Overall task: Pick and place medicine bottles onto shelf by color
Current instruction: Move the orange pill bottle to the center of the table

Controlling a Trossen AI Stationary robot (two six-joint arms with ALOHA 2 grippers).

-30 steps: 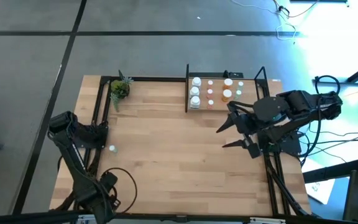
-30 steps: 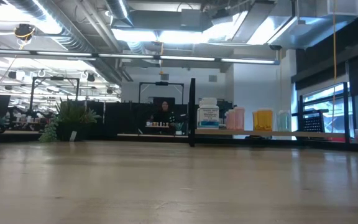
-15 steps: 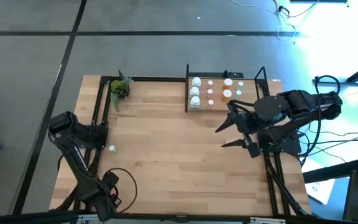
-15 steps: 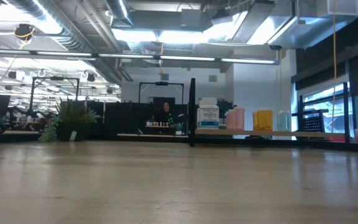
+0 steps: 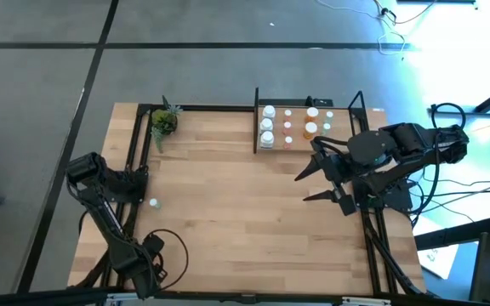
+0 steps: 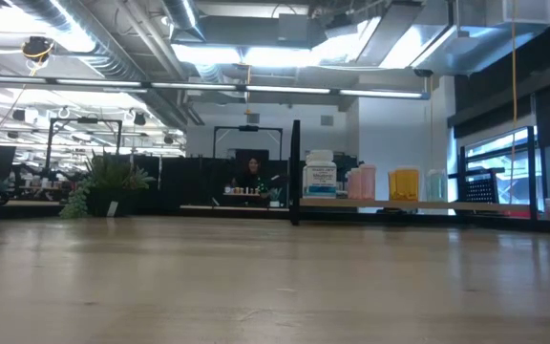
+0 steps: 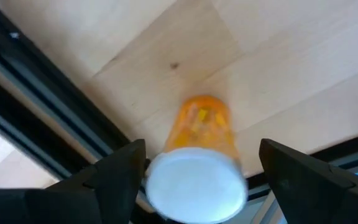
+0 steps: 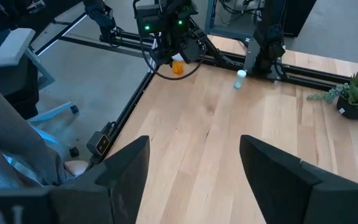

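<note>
My left gripper (image 5: 149,252) is at the table's near left corner, open around an orange bottle (image 7: 201,121) with a white cap. The bottle also shows under it in the right wrist view (image 8: 177,67). A small pale bottle (image 5: 154,202) stands upright on the table near the left rail. The shelf (image 5: 340,136) at the far right carries white (image 5: 268,124), pinkish (image 5: 287,127), orange (image 5: 311,128) and pale green (image 5: 327,120) bottles in rows. My right gripper (image 5: 303,189) is open and empty, in front of the shelf. My left gripper has the orange bottle at its cap end (image 7: 160,177) between its two fingers (image 7: 126,174), one on each side. The cap faces the wrist and the body points away, down toward the table. The bottle is standing on the wood, at the corner by the black rails.
A small potted plant (image 5: 164,121) stands at the far left. Black rails (image 5: 131,153) frame the table, and a cable loop (image 5: 170,242) lies by the left arm. The middle of the tabletop (image 5: 236,212) is bare wood. A person (image 6: 251,174) sits far behind the table.
My left gripper has come down around the orange bottle with its fingers still open. My right arm has kept still.
</note>
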